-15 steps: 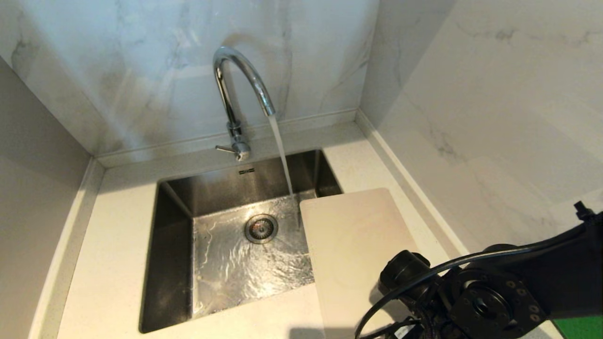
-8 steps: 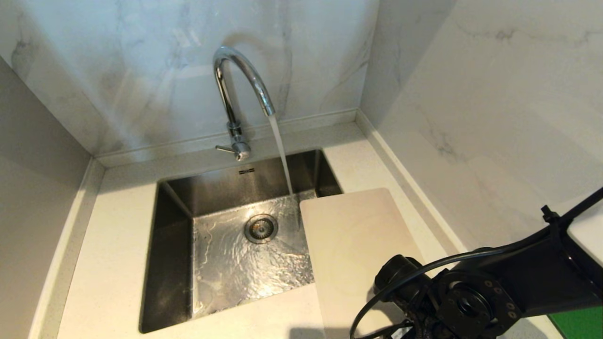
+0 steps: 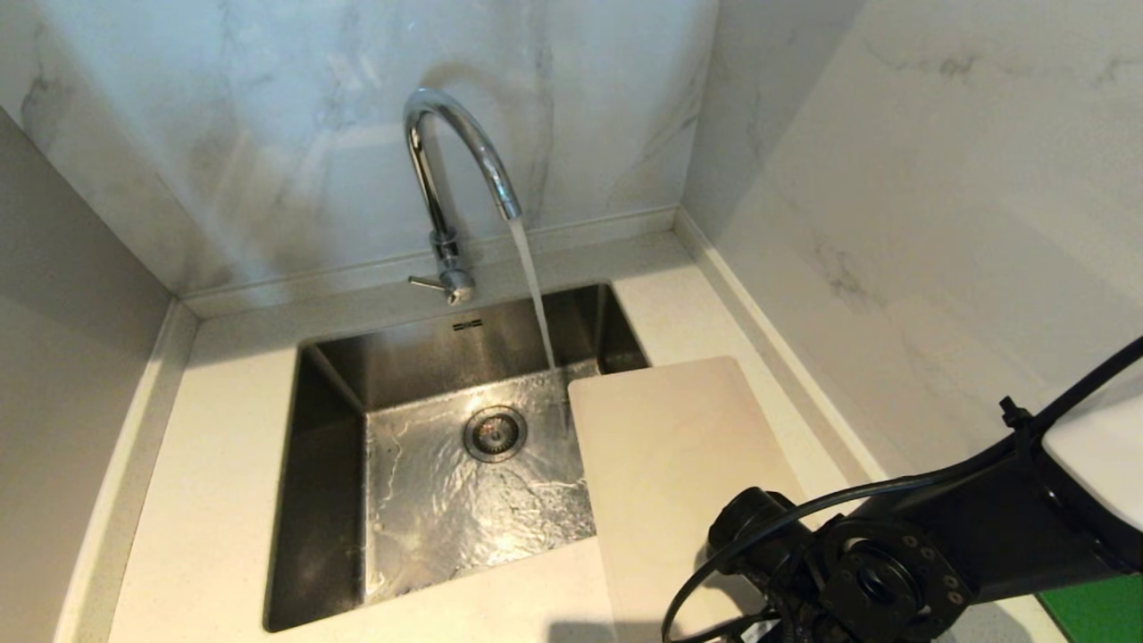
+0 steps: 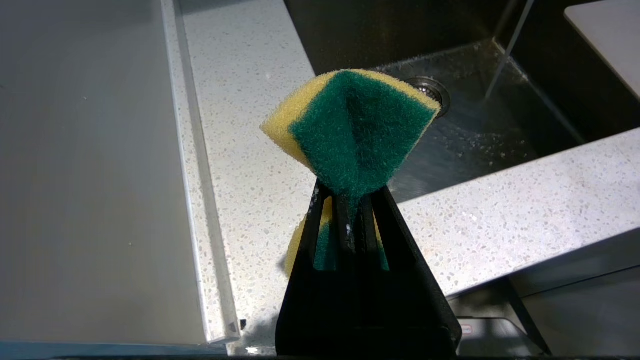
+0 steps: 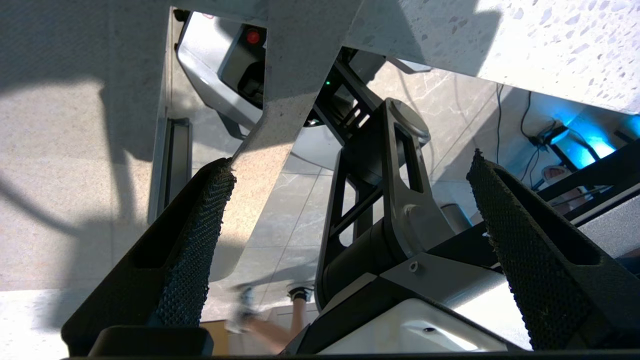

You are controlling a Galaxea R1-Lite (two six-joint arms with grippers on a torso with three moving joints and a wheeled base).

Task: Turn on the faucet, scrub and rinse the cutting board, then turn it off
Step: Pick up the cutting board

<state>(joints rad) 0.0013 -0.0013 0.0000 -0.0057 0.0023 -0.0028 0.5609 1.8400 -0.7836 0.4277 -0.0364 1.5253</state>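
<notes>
The chrome faucet [image 3: 444, 179] stands behind the sink with water streaming from its spout. Right of the sink basin the off-white cutting board [image 3: 670, 446] lies flat on the counter, its left edge over the basin; it also shows as cutting board [image 4: 607, 45]. My right arm's wrist [image 3: 857, 572] hovers over the board's near right part, its fingers hidden in the head view. In its own view, the right gripper [image 5: 351, 161] is open and empty, facing back toward my body and the floor. My left gripper [image 4: 350, 192], parked in front of the counter, is shut on a yellow-green sponge [image 4: 355, 125].
The steel sink [image 3: 330, 500] holds rippling water round its drain [image 3: 494, 433]. Marble walls close in behind and to the right. A green slab [image 3: 1094, 612] shows at the near right corner. A person's legs [image 5: 295, 310] stand on the floor behind me.
My right arm's wrist has shifted slightly left over the board's near end and its forearm has lifted. Water keeps running; board and left arm are still.
</notes>
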